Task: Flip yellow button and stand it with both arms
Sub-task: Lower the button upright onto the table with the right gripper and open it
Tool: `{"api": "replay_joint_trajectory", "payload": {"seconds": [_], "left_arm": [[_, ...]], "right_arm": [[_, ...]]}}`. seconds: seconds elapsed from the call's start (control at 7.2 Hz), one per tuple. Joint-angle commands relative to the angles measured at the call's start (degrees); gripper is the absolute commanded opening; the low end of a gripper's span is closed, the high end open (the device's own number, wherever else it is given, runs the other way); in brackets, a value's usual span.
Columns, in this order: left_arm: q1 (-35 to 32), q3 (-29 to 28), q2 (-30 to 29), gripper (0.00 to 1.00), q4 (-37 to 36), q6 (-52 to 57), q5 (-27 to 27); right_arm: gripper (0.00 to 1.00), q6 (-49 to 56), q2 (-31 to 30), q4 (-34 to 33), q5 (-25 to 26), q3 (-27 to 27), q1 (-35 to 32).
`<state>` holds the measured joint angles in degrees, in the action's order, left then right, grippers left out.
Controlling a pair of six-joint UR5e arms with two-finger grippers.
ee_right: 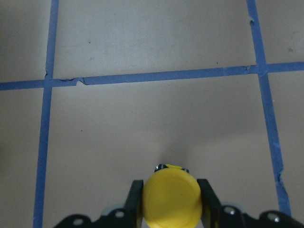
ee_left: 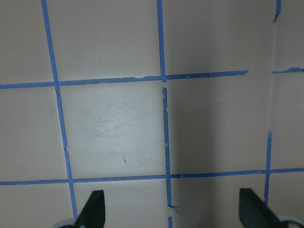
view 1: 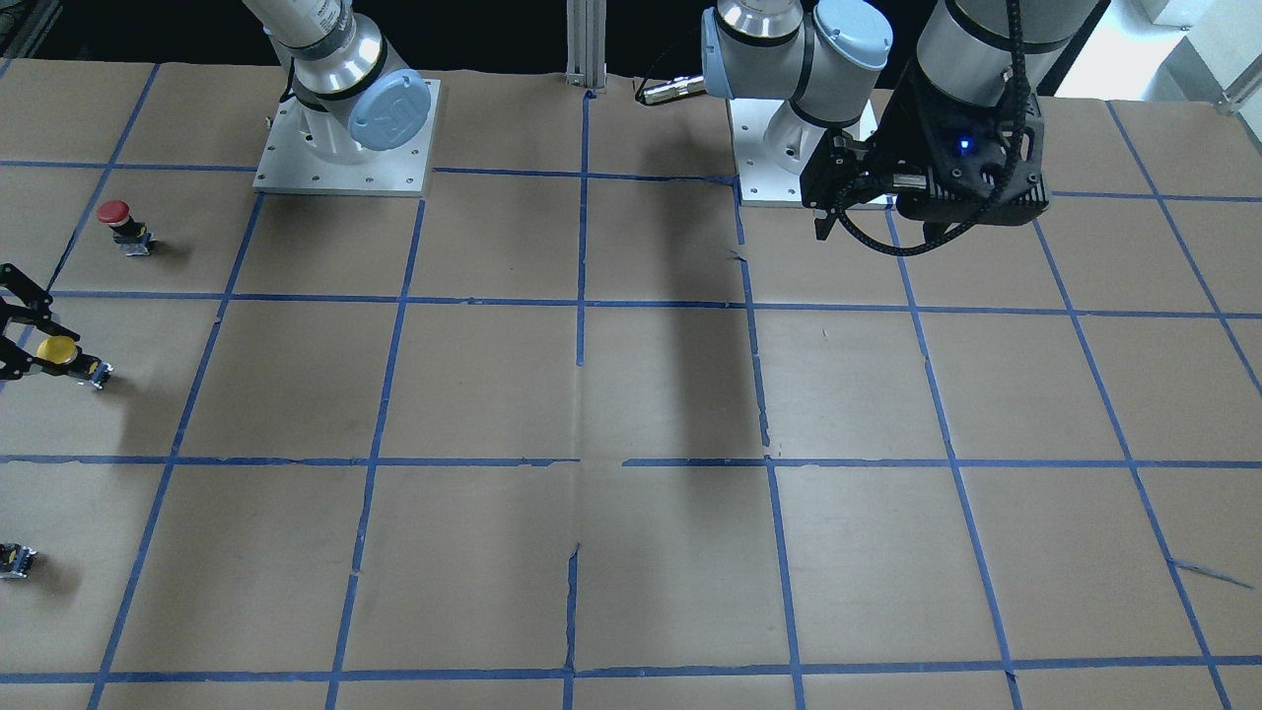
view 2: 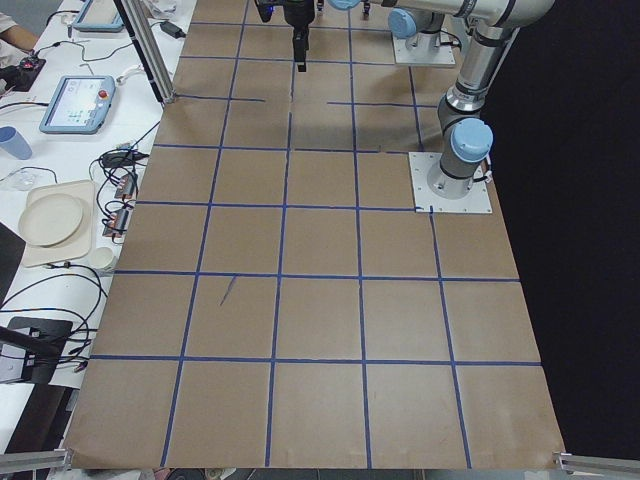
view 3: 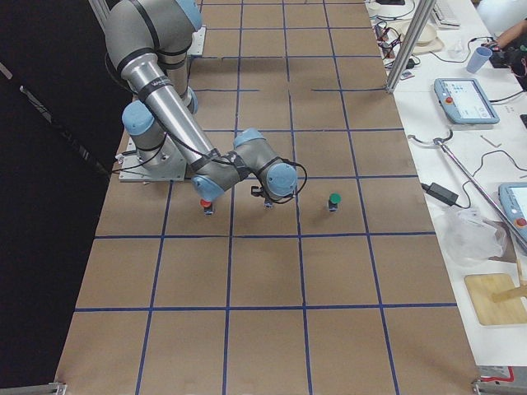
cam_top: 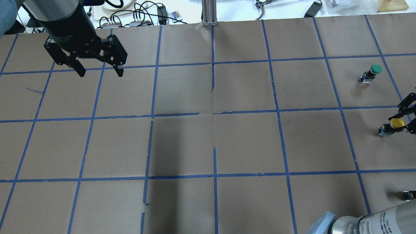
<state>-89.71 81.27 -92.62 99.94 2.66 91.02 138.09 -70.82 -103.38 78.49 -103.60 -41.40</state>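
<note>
Presently my right gripper [ee_right: 171,202] pinches the yellow button [ee_right: 171,192] by its cap, body pointing outward; my left gripper [cam_top: 100,73], jaws wide, hangs well apart.

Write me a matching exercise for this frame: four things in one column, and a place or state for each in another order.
1. yellow button
2. red button
3. green button
4. left gripper

A. open, holding nothing
B. between the fingers of the right gripper
C. stands free, nearer the robot than the yellow one
D. stands free, farther from the robot than the yellow one

Pairs: 1-B, 2-C, 3-D, 4-A
</note>
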Motion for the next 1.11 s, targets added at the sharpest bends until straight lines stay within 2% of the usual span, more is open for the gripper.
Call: {"api": "replay_joint_trajectory", "payload": {"seconds": [0.0, 0.14, 0.28, 0.42, 0.56, 0.83, 0.97], "left_arm": [[0.06, -0.23, 0.07, 1.00, 0.00, 0.24, -0.05], [0.06, -0.58, 0.07, 1.00, 0.00, 0.15, -0.05], [0.06, -0.67, 0.07, 1.00, 0.00, 0.24, 0.03], [0.06, -0.41, 0.07, 1.00, 0.00, 0.24, 0.03], [0.06, -0.58, 0.07, 1.00, 0.00, 0.24, 0.03], [0.06, -0.76, -0.02, 1.00, -0.09, 0.24, 0.03], [0.06, -0.67, -0.19, 1.00, -0.61, 0.24, -0.05]], "right_arm": [[0.40, -0.11, 0.77, 0.02, 0.09, -0.03, 0.00], [0.73, -0.54, 0.77, 0.28, 0.09, 0.15, 0.00], [0.92, -0.72, 0.86, 0.37, 0.09, 0.06, 0.00], [0.99, -0.90, 0.77, 0.37, 0.09, 0.06, 0.00], [0.99, -1.07, 0.25, 0.72, 0.09, 0.23, 0.00], [0.99, -12.17, -4.47, 1.25, -0.09, 0.50, -0.09], [0.99, -22.07, -8.86, 1.43, 0.09, 0.33, -0.52]]}}
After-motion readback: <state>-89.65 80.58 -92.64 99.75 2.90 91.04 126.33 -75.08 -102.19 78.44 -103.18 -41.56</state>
